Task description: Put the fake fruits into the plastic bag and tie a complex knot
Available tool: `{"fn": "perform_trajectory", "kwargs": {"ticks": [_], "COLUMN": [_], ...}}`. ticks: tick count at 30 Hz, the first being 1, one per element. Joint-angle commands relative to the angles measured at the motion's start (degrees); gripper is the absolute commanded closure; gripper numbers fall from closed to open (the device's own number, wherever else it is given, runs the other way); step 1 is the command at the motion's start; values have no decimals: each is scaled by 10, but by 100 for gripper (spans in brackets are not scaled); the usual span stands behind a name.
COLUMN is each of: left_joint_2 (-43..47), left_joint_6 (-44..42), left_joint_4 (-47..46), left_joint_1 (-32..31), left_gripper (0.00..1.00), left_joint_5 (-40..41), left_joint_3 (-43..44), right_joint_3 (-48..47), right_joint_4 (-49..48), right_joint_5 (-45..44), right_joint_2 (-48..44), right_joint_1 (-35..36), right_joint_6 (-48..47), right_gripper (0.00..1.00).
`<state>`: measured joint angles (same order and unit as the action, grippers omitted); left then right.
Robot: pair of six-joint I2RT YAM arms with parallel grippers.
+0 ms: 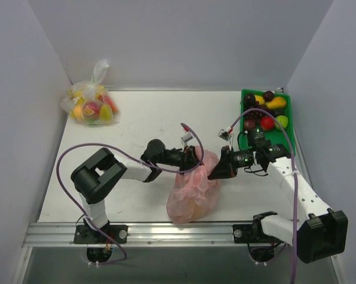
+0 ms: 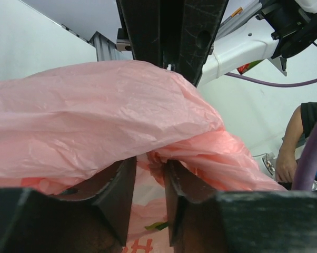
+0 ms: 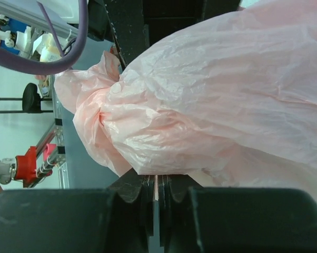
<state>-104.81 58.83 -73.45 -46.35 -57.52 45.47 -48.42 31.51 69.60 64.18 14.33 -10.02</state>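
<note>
Top view, plastic bag (image 1: 193, 190): pink and crumpled, sitting on the white table (image 1: 136, 118) close to the front edge, between the two arms.
Top view, left gripper (image 1: 195, 158): comes in from the left and meets the bag's upper left corner; you can't make out the jaws from up here.
Top view, right gripper (image 1: 215, 171): comes in from the right, hard against the bag's upper right side.
Top view, fake fruits (image 1: 267, 112): a banana, a red apple, a green apple and dark grapes lie in the green tray (image 1: 244, 94) at the back right, well apart from the bag.
Top view, clear bag of fruit (image 1: 90, 105): back left corner, knotted at the top.
Left wrist view, bag: pink film billows across the whole frame, narrowing to a twisted rope in the middle.
Left wrist view, jaws: partly closed, the fingers (image 2: 121, 192) apart and opening at that bunched rope of bag.
Right wrist view, bag: fills the upper right; at the left the film gathers into a tight bunch.
Right wrist view, jaws: fingers (image 3: 135, 190) pressed almost together, with only a thin sliver of pink film caught between them.
</note>
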Motion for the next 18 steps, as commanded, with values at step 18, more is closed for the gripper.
{"fn": "perform_trajectory", "kwargs": {"ticks": [18], "left_joint_2": [252], "left_joint_6": [-204], "left_joint_4": [242], "left_joint_1": [161], "left_gripper": [38], "left_joint_5": [-50], "left_joint_3": [-112], "right_joint_3": [-32], "right_joint_4": [-14], "right_joint_5": [11], "right_joint_2": [1], "right_joint_1": [-19], "right_joint_6": [-34], "right_gripper": [100]}}
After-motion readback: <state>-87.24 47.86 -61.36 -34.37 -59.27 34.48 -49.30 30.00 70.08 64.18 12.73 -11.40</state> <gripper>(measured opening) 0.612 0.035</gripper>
